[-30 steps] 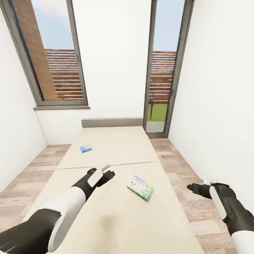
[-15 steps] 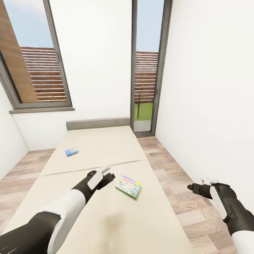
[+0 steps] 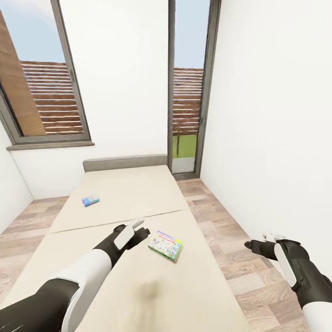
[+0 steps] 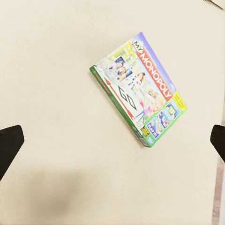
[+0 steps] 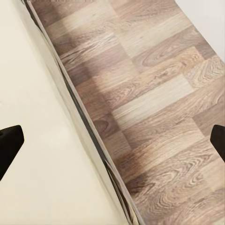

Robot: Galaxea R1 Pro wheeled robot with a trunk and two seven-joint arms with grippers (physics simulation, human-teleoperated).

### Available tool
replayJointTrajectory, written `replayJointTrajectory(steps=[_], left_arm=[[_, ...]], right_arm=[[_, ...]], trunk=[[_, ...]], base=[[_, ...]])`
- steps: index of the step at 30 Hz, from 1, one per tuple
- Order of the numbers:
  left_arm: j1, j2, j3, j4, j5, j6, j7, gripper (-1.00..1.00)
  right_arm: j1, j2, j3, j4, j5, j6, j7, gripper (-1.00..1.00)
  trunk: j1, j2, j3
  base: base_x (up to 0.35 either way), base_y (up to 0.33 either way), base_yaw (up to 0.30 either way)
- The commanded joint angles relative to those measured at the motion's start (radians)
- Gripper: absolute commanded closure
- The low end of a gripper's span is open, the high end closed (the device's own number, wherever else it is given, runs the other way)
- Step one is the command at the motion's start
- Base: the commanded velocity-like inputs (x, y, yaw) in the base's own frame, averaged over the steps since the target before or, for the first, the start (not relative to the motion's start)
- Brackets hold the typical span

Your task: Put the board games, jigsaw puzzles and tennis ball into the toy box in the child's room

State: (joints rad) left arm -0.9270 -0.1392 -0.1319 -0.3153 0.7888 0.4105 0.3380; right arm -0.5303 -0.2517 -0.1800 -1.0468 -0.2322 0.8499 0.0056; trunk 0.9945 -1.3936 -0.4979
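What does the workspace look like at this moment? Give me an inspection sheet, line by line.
Surface: beige bed, flat, with a seam running across it.
Job's things: Monopoly box lying flat near the bed's right edge; small blue box lying farther up the bed towards the headboard.
Clutter: nothing seen.
Grippers: left gripper open, over the bed just beside the Monopoly box, its fingers spread wide and holding nothing; right gripper open, over the wooden floor beside the bed, holding nothing.
Cables: nothing seen.
Surroundings: white walls, a window on the left, a tall glass door behind the bed.
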Motion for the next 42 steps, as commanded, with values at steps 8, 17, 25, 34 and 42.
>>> replayJointTrajectory(steps=[8, 17, 25, 34, 42], left_arm=[[0.000, 0.001, -0.008, -0.002, 0.010, 0.002, 0.010, -1.00], [0.000, 0.002, -0.007, -0.002, 0.010, 0.002, 0.010, -1.00], [0.002, 0.003, -0.007, -0.002, 0.010, 0.002, 0.010, -1.00], [0.002, 0.004, -0.006, -0.002, 0.010, 0.003, 0.010, -1.00], [0.003, 0.004, -0.006, -0.002, 0.010, 0.003, 0.011, -1.00]], right_arm=[[0.000, 0.000, -0.001, 0.000, -0.003, 0.005, 0.001, -1.00], [0.000, 0.000, 0.000, 0.000, -0.004, 0.005, 0.001, -1.00], [0.000, 0.001, 0.003, 0.001, -0.003, 0.006, 0.001, -1.00], [0.000, 0.001, 0.009, 0.001, -0.003, 0.035, 0.001, -1.00], [0.000, 0.002, 0.012, 0.001, -0.003, 0.050, 0.001, -1.00]], trunk=[[-0.031, 0.056, 0.024], [-0.065, 0.119, 0.052], [-0.096, 0.175, 0.077], [-0.130, 0.238, 0.106], [-0.161, 0.294, 0.131]], base=[[0.000, 0.000, -0.007], [0.000, 0.000, -0.001], [0.000, 0.000, 0.000], [0.000, 0.000, 0.000], [0.000, 0.000, 0.000]])
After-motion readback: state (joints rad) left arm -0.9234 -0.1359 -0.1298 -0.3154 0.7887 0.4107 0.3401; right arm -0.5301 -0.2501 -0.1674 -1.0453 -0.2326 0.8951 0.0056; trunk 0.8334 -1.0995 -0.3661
